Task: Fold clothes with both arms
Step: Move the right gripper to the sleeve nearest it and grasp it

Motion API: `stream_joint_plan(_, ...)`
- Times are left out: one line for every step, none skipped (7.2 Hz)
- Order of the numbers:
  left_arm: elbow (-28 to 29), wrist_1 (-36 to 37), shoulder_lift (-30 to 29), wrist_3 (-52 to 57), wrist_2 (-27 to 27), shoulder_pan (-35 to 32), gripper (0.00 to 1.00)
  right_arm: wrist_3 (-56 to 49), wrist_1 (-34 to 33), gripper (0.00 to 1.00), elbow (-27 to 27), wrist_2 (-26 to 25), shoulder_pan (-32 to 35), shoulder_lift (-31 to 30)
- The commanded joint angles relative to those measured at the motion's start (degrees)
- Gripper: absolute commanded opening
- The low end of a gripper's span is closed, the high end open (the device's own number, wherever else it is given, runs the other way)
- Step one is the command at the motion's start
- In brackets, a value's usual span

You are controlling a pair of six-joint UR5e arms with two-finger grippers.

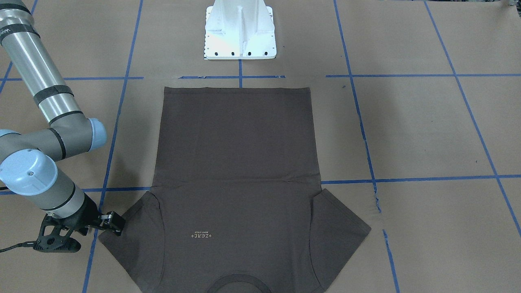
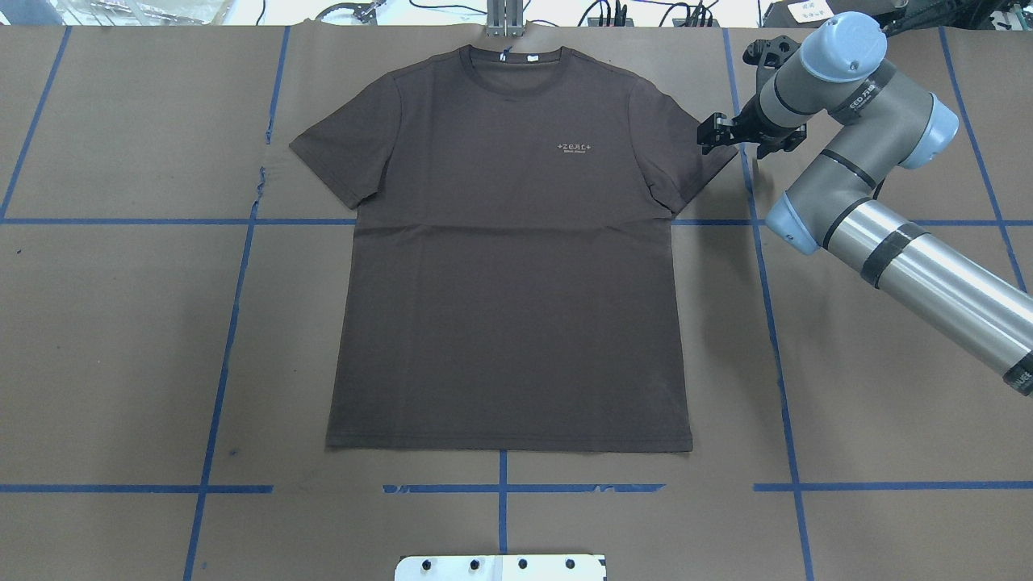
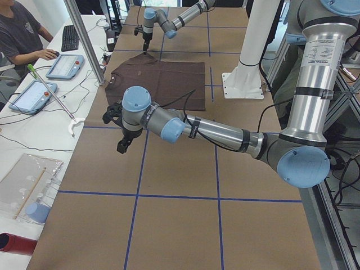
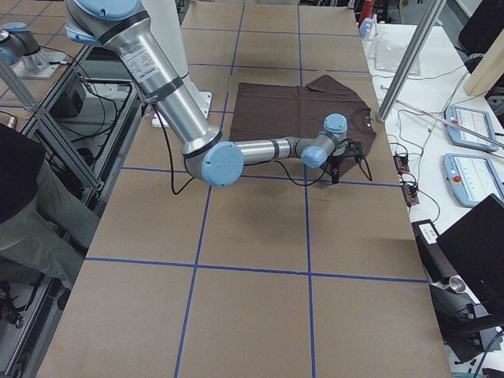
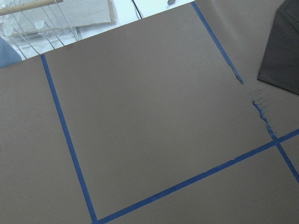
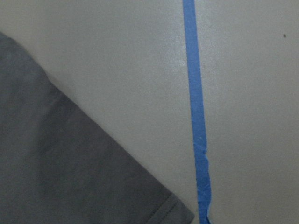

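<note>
Front-facing view: the T-shirt (image 1: 236,162) lies flat and unfolded on the bench (image 1: 427,130), chest logo up, collar toward the operators' side. The right end effector (image 1: 113,223) sits low at the outer hem of the right-side sleeve (image 1: 130,240), touching it or just beside it. Its jaws stand apart.

Overhead view: both sleeves are spread and no fold has been made, so the task looks to be at its very start, with the first grasp being set up. The right end effector (image 2: 717,133) reaches the sleeve tip from the side. The left arm does not show here.

Exterior left view: the left end effector (image 3: 122,145) hangs over bare bench, well apart from the shirt. Its jaws stand apart.

Exterior right view: the right end effector (image 4: 337,169) is down at the shirt's near edge.

Left wrist view: only a corner of the left-side sleeve (image 5: 282,46) shows at the frame's edge, beyond blue tape (image 5: 70,140).

Right wrist view: the sleeve corner (image 6: 70,158) lies flat beside a tape line; no fingers appear.

The next move likely calls for the right end effector to pinch the sleeve hem cleanly, and for the left to travel to its own sleeve so both can lift together.
</note>
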Motion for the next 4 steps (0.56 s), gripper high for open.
stream_joint_plan(-0.01, -0.06, 0.15, 0.07, 0.00, -0.13, 1.00, 0.02, -0.08, 1.00, -0.64, -0.13, 0.07, 0.04)
stream_joint_plan(-0.45, -0.06, 0.24, -0.02, 0.00, -0.13, 1.00, 0.11, -0.08, 0.98, -0.65, -0.13, 0.07, 0.13)
stream_joint_plan(-0.63, -0.06, 0.50, 0.07, 0.00, -0.13, 1.00, 0.11, -0.16, 0.87, -0.73, -0.13, 0.07, 0.22)
stream_joint_plan(-0.63, -0.06, 0.50, -0.02, 0.00, -0.13, 1.00, 0.20, -0.08, 0.64, -0.73, -0.04, 0.07, 0.13)
